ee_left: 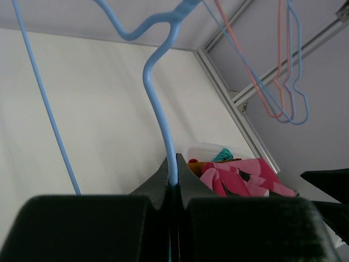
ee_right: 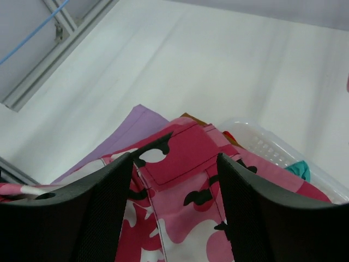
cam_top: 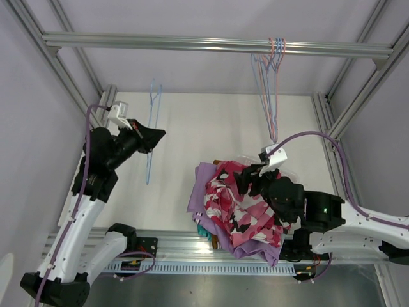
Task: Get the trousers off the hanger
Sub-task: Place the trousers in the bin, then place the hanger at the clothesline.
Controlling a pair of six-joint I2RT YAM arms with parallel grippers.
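- Currently, the camouflage trousers (cam_top: 243, 204) lie on top of a loose heap of garments at the near edge of the table (cam_top: 204, 121), right of its middle. No part of them is on a hanger.
- Note the lilac trousers (cam_top: 199, 187) under the camouflage pair. They spread out on the heap's left side and lie over other garments in the heap.
- Note a small fold of the teal trousers (cam_top: 203, 229) showing at the heap's near left corner. The right wrist view shows teal cloth (ee_right: 299, 170) beside the rim of a white basket (ee_right: 267, 143), which the heap partly covers.
- Check the right gripper (cam_top: 252, 176): it sits directly over the far part of the heap, pointing nearly level above the camouflage cloth. Its jaws are released and stand apart, and the cloth shows between the fingers (ee_right: 103, 213) with nothing grasped.
- Check the left gripper (cam_top: 152, 137): it is raised over the left part of the table, well apart from the heap. Its jaws are clenched on the wire of the blue hanger (cam_top: 153, 115).
- Observe that the blue hanger carries no garment. In the left wrist view its wire rises straight out of the closed jaws.
- Observe the spare hangers (cam_top: 271, 77), pink and blue, hooked on the rail (cam_top: 192, 43) above the table's far right corner.
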